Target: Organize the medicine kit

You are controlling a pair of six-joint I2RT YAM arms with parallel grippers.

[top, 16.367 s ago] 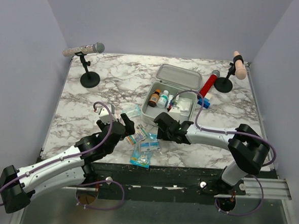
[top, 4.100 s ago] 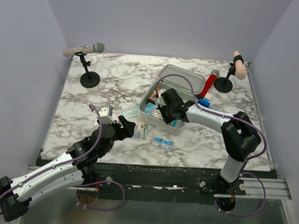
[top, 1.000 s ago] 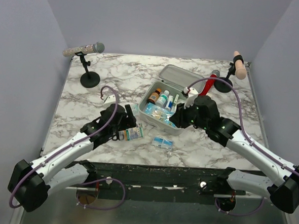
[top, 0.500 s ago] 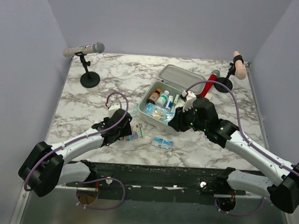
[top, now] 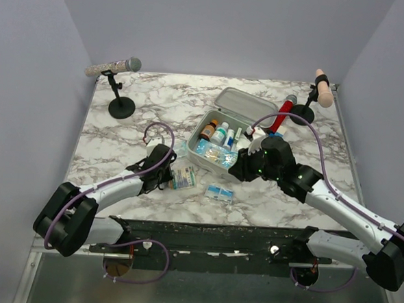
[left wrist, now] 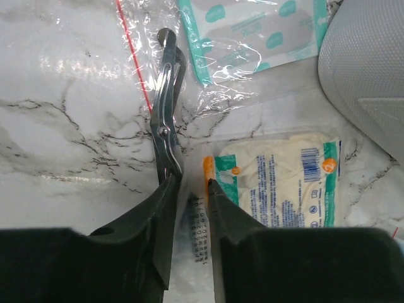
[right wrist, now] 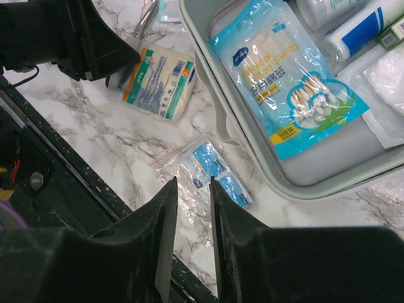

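Observation:
The medicine kit [top: 245,102] lies open mid-table, its grey tray rim [right wrist: 227,120] also in the right wrist view. Inside are small bottles [top: 214,132] and a blue cotton-swab bag [right wrist: 287,76]. A cream gauze packet [left wrist: 284,183] lies left of the kit beside steel scissors [left wrist: 165,107]. My left gripper [left wrist: 189,182] is down on the table, its jaws narrowed around the packet's clear sealed end; whether they pinch it does not show. My right gripper [right wrist: 190,183] hovers partly open and empty above a blue sachet bag [right wrist: 227,180] in front of the kit.
A clear bag of plasters [left wrist: 252,31] lies beyond the scissors. Microphone stands are at the back left [top: 121,107] and back right [top: 301,115], with a red cylinder [top: 280,115] beside the kit's lid. The table's black front edge [right wrist: 57,189] is close to the sachet.
My left gripper has come down beside the scissors onto the gauze packet's end and its jaws have drawn much closer together. The right arm has risen and its jaws have narrowed.

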